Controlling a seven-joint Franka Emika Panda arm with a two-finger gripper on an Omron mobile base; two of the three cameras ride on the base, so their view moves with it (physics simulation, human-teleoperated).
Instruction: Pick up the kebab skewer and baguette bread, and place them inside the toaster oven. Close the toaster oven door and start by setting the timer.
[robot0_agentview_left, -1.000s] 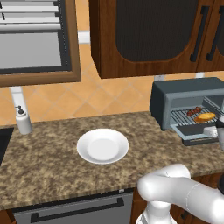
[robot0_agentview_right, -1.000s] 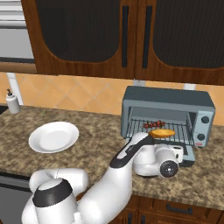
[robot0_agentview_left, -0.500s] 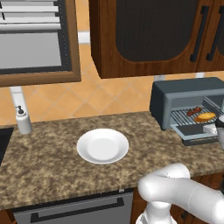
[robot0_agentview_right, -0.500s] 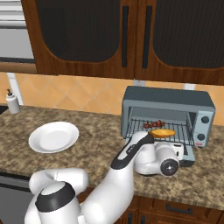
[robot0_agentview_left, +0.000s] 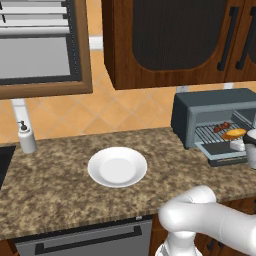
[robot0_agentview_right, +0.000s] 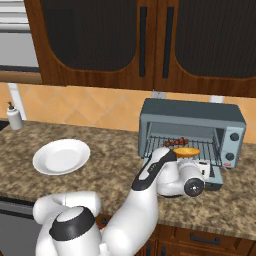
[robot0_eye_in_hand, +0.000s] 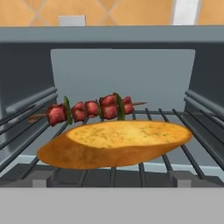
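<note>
Inside the boxy blue-grey toaster oven (robot0_agentview_right: 192, 127), the dark red kebab skewer (robot0_eye_in_hand: 89, 108) is seen lying crosswise on the wire rack; just in front lies the golden baguette bread (robot0_eye_in_hand: 116, 142), likewise crosswise; the gripper's state cannot be told; the drop-down door (robot0_agentview_left: 227, 155) is judged open, below the hand.

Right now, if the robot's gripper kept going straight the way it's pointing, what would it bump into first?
Most likely the baguette bread. The hand view looks straight into the toaster oven, and the loaf lies nearest on the wire rack, with the kebab skewer just behind it. How close it is, I can't tell.
</note>
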